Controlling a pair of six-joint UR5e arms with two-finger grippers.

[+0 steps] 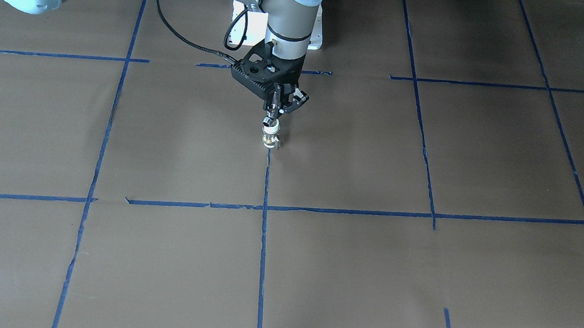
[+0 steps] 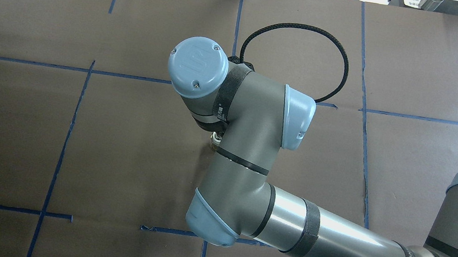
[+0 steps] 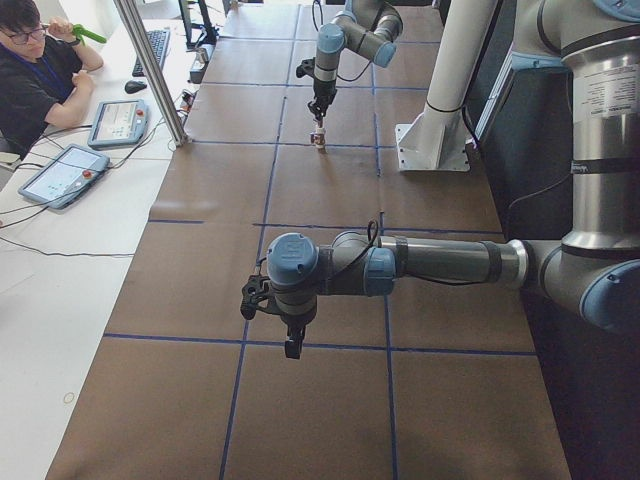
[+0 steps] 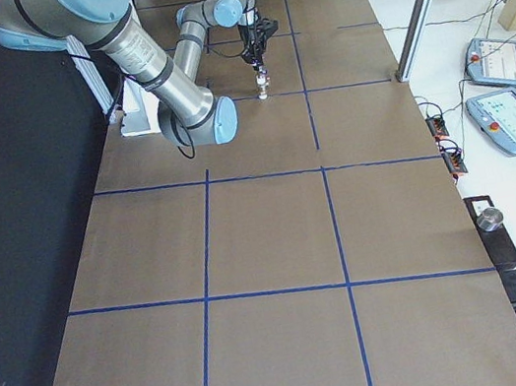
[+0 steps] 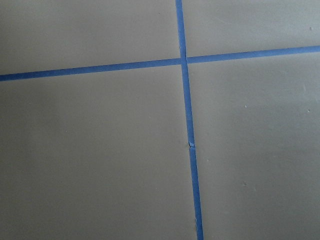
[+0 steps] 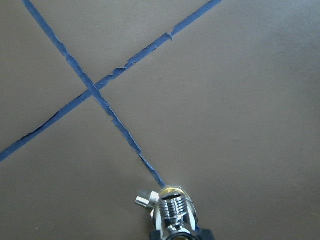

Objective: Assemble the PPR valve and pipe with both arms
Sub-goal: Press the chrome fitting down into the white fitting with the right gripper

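The PPR valve (image 1: pixel 270 137) stands upright on the brown table at the end of a blue tape line, white end up. The chrome pipe (image 1: pixel 271 114) sits on top of it, in line with it. My right gripper (image 1: pixel 274 106) points down and is shut on the pipe. In the right wrist view the pipe's threaded chrome body (image 6: pixel 173 211) fills the bottom centre, with the valve's side stub (image 6: pixel 143 199) to its left. My left gripper (image 3: pixel 291 343) hangs low over the near table, far from the parts; I cannot tell whether it is open.
Blue tape lines (image 1: pixel 263 235) divide the brown paper (image 1: pixel 418 278) into squares. A white base plate (image 1: pixel 316 35) lies behind my right arm. An operator (image 3: pixel 35 75) sits at a side desk with tablets (image 3: pixel 60 175). A metal post (image 3: pixel 150 70) stands at the table's edge.
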